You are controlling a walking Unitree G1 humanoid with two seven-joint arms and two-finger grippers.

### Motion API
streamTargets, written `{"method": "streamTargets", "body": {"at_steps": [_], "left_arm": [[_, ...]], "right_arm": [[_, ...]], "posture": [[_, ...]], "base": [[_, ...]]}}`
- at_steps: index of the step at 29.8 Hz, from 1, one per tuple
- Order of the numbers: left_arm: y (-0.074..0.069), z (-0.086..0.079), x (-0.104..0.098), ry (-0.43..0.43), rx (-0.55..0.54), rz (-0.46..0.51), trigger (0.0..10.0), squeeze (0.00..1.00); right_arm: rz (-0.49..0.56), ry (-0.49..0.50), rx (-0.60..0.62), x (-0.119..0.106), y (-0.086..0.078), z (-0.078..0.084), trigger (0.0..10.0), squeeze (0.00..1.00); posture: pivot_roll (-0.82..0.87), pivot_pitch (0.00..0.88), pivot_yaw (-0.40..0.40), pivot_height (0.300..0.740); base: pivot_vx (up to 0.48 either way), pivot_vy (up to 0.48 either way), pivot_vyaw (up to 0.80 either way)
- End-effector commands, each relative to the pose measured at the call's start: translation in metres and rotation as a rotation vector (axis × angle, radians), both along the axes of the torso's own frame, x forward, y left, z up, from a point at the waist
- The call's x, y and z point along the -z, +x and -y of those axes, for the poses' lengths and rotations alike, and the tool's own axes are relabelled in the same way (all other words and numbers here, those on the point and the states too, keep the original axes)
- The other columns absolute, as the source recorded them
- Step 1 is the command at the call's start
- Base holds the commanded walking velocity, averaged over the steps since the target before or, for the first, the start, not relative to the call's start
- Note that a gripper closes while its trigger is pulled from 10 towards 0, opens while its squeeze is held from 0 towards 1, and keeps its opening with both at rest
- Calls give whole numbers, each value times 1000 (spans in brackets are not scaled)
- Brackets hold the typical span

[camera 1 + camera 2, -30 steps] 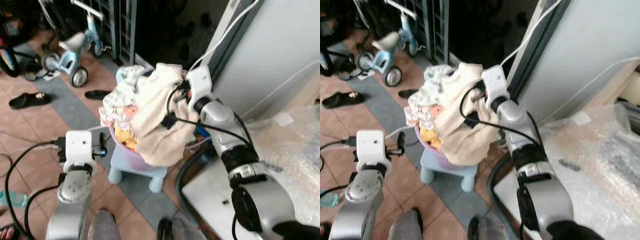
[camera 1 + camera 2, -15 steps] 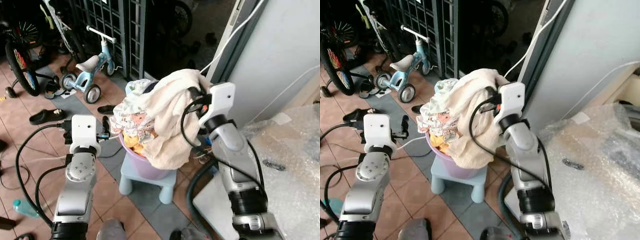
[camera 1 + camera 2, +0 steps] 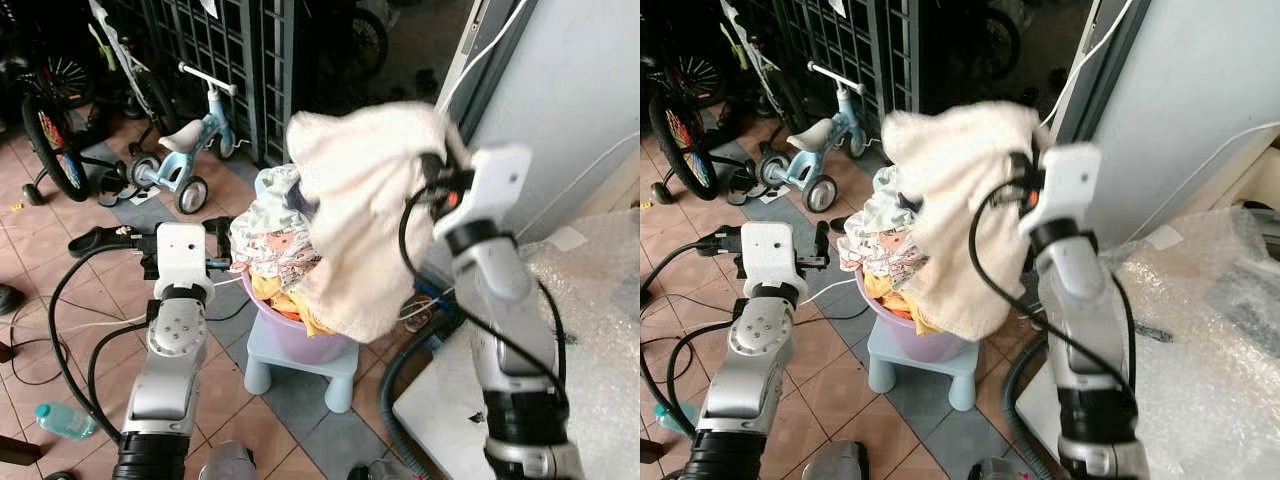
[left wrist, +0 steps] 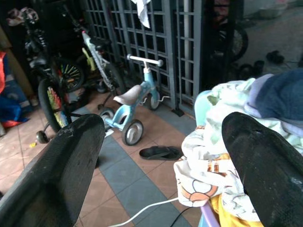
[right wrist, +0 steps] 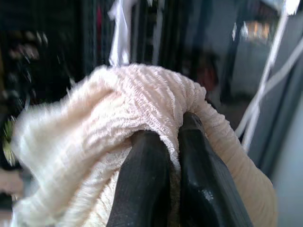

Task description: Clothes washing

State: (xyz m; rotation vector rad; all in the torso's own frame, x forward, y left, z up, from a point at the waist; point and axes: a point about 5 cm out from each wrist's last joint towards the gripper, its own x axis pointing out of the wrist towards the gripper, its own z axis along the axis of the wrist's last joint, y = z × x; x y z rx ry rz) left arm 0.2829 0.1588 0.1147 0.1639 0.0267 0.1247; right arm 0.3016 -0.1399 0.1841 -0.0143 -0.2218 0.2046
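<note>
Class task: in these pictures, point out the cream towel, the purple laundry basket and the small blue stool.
cream towel [image 3: 355, 200], left eye view, middle of the hanging cloth.
purple laundry basket [image 3: 290, 337], left eye view, its front wall.
small blue stool [image 3: 338, 385], left eye view, its front right leg.

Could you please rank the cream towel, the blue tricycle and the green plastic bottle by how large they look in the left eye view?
1. Cream textured towel, nearest the camera.
2. Light blue child's tricycle.
3. Green plastic bottle on the floor.

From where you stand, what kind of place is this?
Probably a home's covered porch or utility area: a child's tricycle and bicycle parked by a metal gate, and a laundry basket on a stool.
</note>
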Motion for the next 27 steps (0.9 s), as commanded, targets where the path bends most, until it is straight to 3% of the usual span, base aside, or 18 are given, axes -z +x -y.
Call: {"method": "streamTargets", "body": {"at_steps": [1,22,27], "left_arm": [[2,2,1,4,16,3,10000,0],[5,2,3,-4,11,2,10000,0],[5,1,4,-5,9,0,10000,0]], "right_arm": [[-3,0,18,-5,1,-2,10000,0],[17,-17,33,-13,6,-3,10000,0],[24,-20,29,-14,7,-4,10000,0]], "posture": [[-11,0,-14,740],[-23,0,-10,740],[-24,0,-8,740]], "base": [[0,-240,-569],[0,-239,-762],[0,-272,-338]]}}
